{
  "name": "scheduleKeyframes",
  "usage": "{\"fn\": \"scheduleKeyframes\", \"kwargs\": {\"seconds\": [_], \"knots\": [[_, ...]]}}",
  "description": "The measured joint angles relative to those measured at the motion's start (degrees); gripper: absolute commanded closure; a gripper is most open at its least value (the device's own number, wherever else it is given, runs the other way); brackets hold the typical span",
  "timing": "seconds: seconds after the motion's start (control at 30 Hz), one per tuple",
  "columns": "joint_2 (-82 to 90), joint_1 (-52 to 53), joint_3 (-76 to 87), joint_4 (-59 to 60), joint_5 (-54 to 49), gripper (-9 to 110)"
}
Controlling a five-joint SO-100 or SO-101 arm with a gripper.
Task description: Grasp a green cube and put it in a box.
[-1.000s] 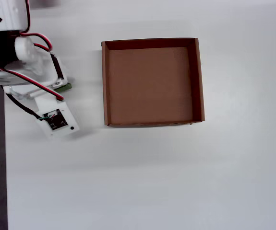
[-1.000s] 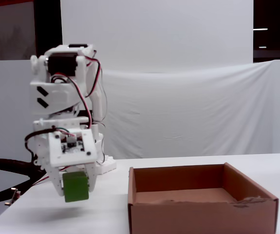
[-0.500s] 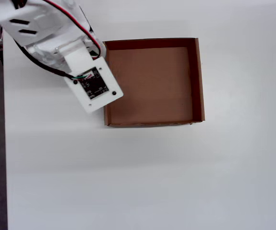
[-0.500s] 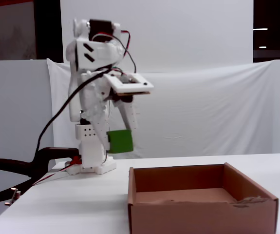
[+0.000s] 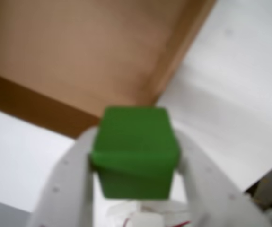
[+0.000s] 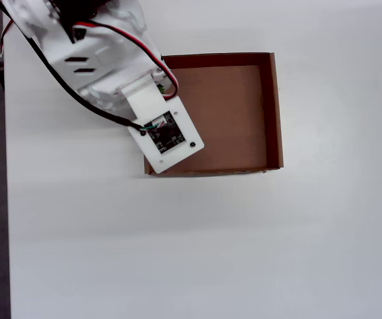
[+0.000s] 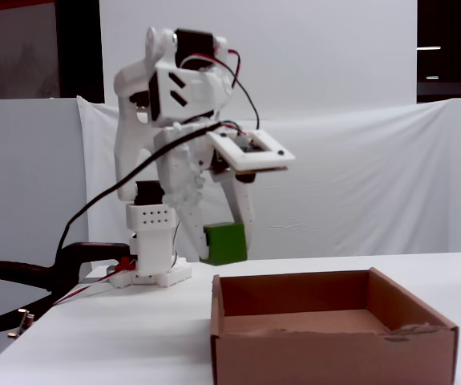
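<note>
gripper (image 5: 135, 156) clamped on green cube (image 5: 136, 150), raised in air over box (image 7: 294, 321) left wall, table (image 6: 177, 252) beneath.

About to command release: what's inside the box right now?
Nothing visible: the box shows bare brown floor in the overhead view. Its left part is hidden there by the arm. The green cube is above it, clamped in the gripper.

White table (image 6: 244, 252) was under me. The box (image 7: 334, 337) sat directly on it, below and just ahead of my fingers. My base (image 7: 151, 273) and a black clamp (image 7: 46, 277) were behind.
</note>
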Motion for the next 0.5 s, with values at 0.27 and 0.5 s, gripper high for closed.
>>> {"fn": "scheduleKeyframes", "kwargs": {"seconds": [0.27,0.5], "knots": [[-10.9,-2.3,-6.9,-0.3,0.0,89],[-14.5,-6.6,-8.3,-0.4,0.0,89]]}}
